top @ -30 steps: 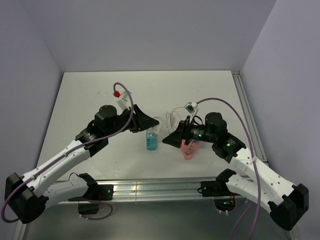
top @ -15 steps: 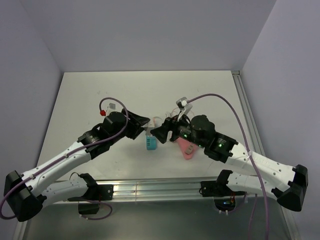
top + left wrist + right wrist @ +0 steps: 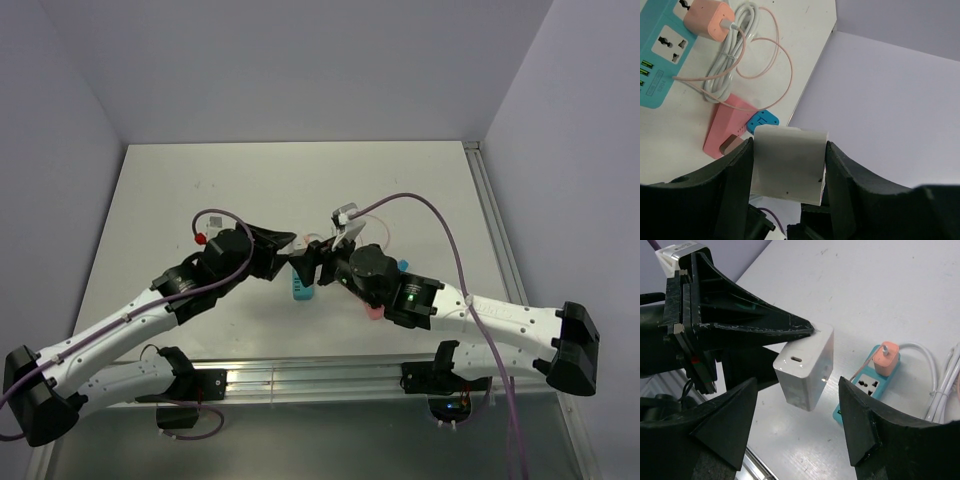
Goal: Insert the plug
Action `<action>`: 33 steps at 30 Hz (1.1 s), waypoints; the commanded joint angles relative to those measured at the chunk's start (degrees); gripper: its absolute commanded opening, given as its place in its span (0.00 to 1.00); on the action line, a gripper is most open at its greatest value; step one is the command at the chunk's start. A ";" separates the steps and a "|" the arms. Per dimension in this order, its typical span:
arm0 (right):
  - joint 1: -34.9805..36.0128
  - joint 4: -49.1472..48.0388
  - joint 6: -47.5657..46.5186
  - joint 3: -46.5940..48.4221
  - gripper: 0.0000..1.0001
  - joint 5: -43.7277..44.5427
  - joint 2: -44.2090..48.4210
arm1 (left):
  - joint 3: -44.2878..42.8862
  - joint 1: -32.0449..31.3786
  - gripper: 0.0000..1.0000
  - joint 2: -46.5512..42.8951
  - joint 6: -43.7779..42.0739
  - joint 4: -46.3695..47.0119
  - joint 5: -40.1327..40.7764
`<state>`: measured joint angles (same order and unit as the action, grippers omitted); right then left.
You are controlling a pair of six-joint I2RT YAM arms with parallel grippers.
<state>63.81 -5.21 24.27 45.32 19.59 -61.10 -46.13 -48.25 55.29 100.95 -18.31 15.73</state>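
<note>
My left gripper (image 3: 790, 150) is shut on a white charger block (image 3: 788, 167), the plug, and holds it in the air. In the right wrist view the white charger (image 3: 806, 367) hangs from the left fingers (image 3: 755, 330), its USB-C port facing the camera. My right gripper (image 3: 797, 422) is open, its jaws standing either side of and just below the block, not touching it. The teal power strip (image 3: 302, 286) lies flat under where both grippers (image 3: 298, 260) meet. The strip (image 3: 865, 385) has a free socket beside a plugged-in orange charger (image 3: 886, 356).
A coiled white cable (image 3: 735, 47) and a thin pink cord (image 3: 782, 60) lie by the strip (image 3: 660, 55). A pink wedge-shaped object (image 3: 727, 127) and a small blue adapter (image 3: 763, 121) lie right of it. The table's metal front rail (image 3: 320, 378) runs behind the arms.
My right arm has swung left from the pink object to meet the left gripper above the power strip. The left gripper with the charger has shifted slightly down and left.
</note>
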 commanded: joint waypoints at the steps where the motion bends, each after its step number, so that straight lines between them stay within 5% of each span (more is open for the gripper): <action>1: 1.31 -5.51 -1.60 1.16 0.72 4.93 -2.35 | -0.80 -0.53 0.00 0.26 3.64 3.54 -0.61; 8: 3.33 -4.72 -0.64 2.32 0.57 8.00 -6.48 | -0.98 -0.97 0.00 -0.79 4.61 3.71 0.71; 10: 3.34 -4.89 0.16 1.44 0.41 9.31 -6.40 | -0.72 -1.06 0.00 -1.32 4.61 4.24 1.15; 13: 3.34 -4.02 1.21 1.17 0.00 10.81 -6.31 | 0.25 -1.06 0.00 -1.85 4.00 6.34 0.45; 16: 3.34 -3.05 1.04 0.56 0.00 11.70 -5.09 | 0.95 -1.06 0.01 -1.59 0.75 8.20 -1.04; 19: 3.34 -3.49 -0.10 -1.63 0.00 10.29 -1.31 | 0.43 -0.97 0.36 -1.94 -5.56 9.24 -2.45; 20: 3.25 -3.40 -0.80 -2.16 0.00 9.77 0.96 | -0.01 -0.97 0.70 -2.29 -9.85 9.25 -2.98; 23: 2.99 0.79 -3.70 -2.96 0.00 7.04 4.93 | -1.94 -0.97 0.98 -3.78 -20.72 8.81 -3.77; 28: 2.11 9.24 -4.59 -2.17 0.00 -3.41 9.41 | -8.44 -0.97 1.00 -6.50 -42.71 2.23 -4.82; 33: 1.84 13.73 -5.28 -4.09 0.00 -16.76 15.65 | -8.89 -0.97 0.96 -9.23 -54.44 1.52 -12.19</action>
<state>65.95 7.16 20.82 41.50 12.84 -49.50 -53.15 -49.10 47.35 60.49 -15.73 9.58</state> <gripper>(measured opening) 0.407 0.971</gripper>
